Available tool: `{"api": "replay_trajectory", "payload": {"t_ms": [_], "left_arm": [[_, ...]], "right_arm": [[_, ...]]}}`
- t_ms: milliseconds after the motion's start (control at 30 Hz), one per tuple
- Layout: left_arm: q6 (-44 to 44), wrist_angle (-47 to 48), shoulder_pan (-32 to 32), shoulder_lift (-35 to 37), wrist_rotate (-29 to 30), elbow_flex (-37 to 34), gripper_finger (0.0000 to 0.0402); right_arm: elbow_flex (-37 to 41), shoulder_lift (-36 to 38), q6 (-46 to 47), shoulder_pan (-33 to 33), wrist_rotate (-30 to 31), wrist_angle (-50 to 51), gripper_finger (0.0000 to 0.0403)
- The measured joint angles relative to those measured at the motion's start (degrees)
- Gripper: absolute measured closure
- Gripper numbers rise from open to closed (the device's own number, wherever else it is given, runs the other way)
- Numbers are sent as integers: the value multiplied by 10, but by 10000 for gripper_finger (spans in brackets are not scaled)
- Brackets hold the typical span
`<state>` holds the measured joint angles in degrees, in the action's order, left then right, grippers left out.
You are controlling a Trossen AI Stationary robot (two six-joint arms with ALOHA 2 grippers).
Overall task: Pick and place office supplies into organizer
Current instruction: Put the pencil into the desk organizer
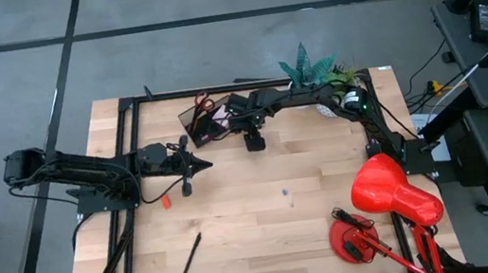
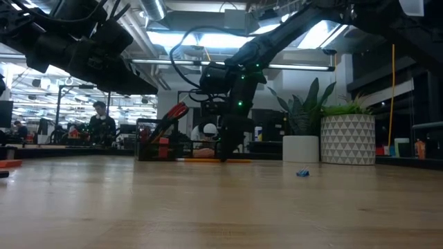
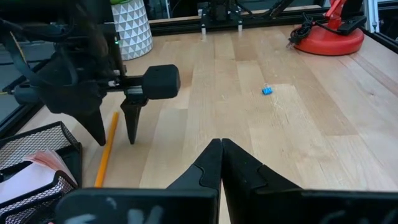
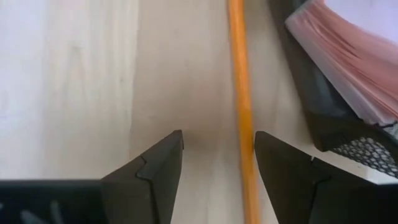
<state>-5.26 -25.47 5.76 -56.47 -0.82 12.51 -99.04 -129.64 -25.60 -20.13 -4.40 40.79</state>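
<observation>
table (image 1: 268, 238): light wood top, black frame rail round the edges.
right arm: reaches from the far right corner across the back of the table. right gripper (image 4: 217, 165) hangs low over the wood just beside the organizer, fingers half open, holding nothing.
left arm: comes in from the left edge, waiting mid-table. left gripper (image 3: 221, 163) has its fingers pressed together, empty, pointing toward the right arm.
desk lamp (image 1: 391, 194): one, red, near right corner. Not part of the job.
plants: two pots at the back in the low view, a plain white pot (image 2: 300, 149) and a patterned pot (image 2: 347, 138).
organizer (image 1: 205, 123): one, dark mesh, back of the table left of centre. Already holds the red-handled scissors (image 1: 204, 103) upright and the pink sticky-note pad (image 4: 348, 53).
key relation: orange pencil (image 4: 242, 106) lies flat on the wood alongside the organizer wall, apart from it. In the right wrist view its long axis runs lengthwise through the gap between the open fingers, off-centre, close against the finger on the organizer side. So a straight drop and close should take it across its width. My read: small shift toward the organizer first, that finger could land on it.
nearer arm: right, clearly. Left is well apart from the pencil.
loose items, counted: one orange pencil; one black pen (image 1: 191, 256) near the front left; one red eraser (image 1: 164, 201) just beside the left gripper; one tiny blue bit (image 3: 267, 91) mid-table, can't tell what it is.
</observation>
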Motion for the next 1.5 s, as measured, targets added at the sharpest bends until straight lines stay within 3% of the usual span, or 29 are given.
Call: {"api": "replay_trajectory", "payload": {"t_ms": [833,1000,1333,1500], "left_arm": [[0,0,0,0,0,0,399],[0,0,0,0,0,0,399],[0,0,0,0,0,0,400],[1,0,0,0,0,0,398]], "right_arm": [[0,0,2,6,-32,10,201],[0,0,39,6,-31,-7,201],[0,-3,41,22,-27,-13,201],[-2,-11,41,23,10,-31,201]]}}
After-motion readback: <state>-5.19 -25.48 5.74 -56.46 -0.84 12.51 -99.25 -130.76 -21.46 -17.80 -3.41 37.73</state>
